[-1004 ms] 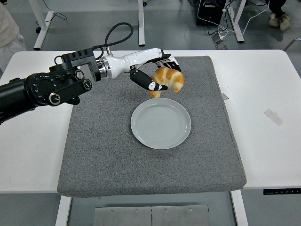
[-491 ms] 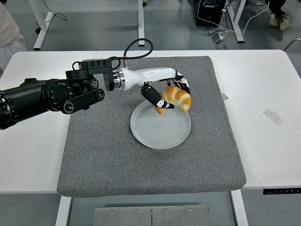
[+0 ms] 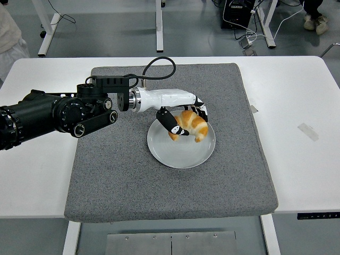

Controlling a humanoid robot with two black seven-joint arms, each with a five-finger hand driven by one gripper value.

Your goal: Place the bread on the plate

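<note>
A golden croissant (image 3: 191,125) is held in my left hand (image 3: 187,120), whose white and black fingers curl around it. The bread sits low over the upper part of the pale grey plate (image 3: 180,153); whether it touches the plate I cannot tell. The plate lies in the middle of the grey mat (image 3: 159,180). My left arm (image 3: 58,112) reaches in from the left edge. The right arm is out of view.
The mat covers the centre of the white table (image 3: 303,106). A strip of tape (image 3: 308,132) lies on the table at the right. A person's sleeve (image 3: 9,33) shows at the top left, and shoes (image 3: 315,22) at the top right.
My left hand has carried the croissant from above the plate's far rim toward me and down, so it now sits low over the plate. The arm has moved down with it.
</note>
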